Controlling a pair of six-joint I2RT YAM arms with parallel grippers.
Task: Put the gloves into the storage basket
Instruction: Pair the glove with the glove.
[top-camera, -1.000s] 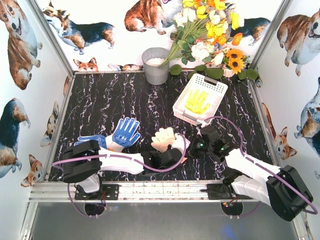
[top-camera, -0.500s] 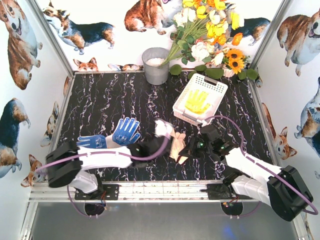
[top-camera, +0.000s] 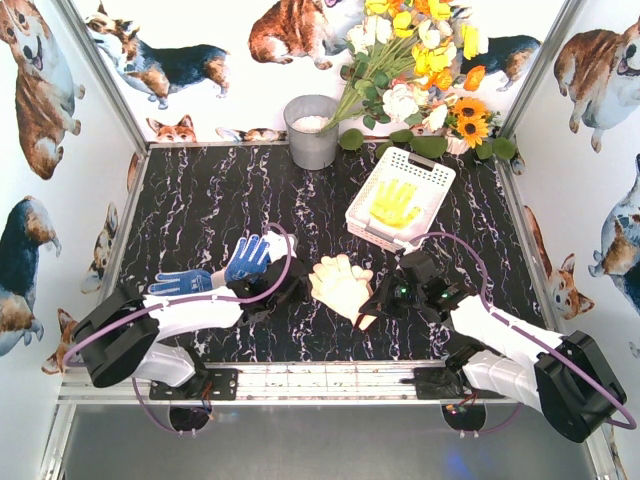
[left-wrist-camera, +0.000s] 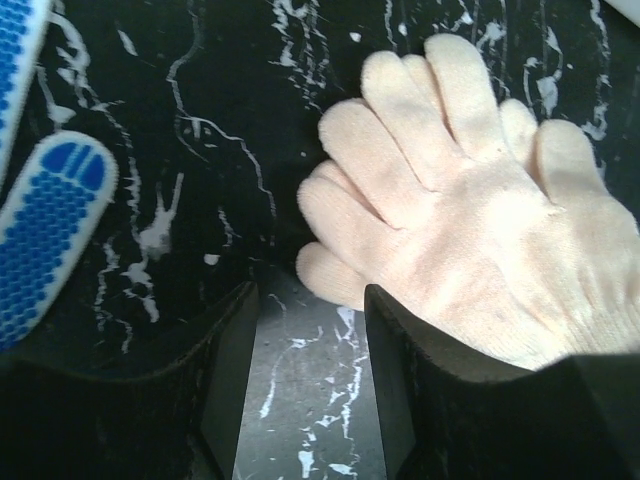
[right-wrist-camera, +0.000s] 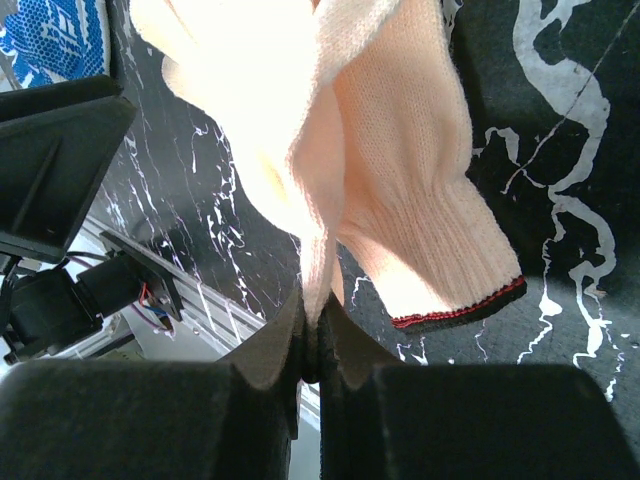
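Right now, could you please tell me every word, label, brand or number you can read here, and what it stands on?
None: no readable text in any view. The cream glove, blue dotted gloves, yellow glove, white basket and grey bucket carry no visible lettering; the walls show only corgi pictures.

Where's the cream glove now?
Top view: near the table's front centre, the cream glove is pinched by the right gripper, with the open left gripper just to its left.
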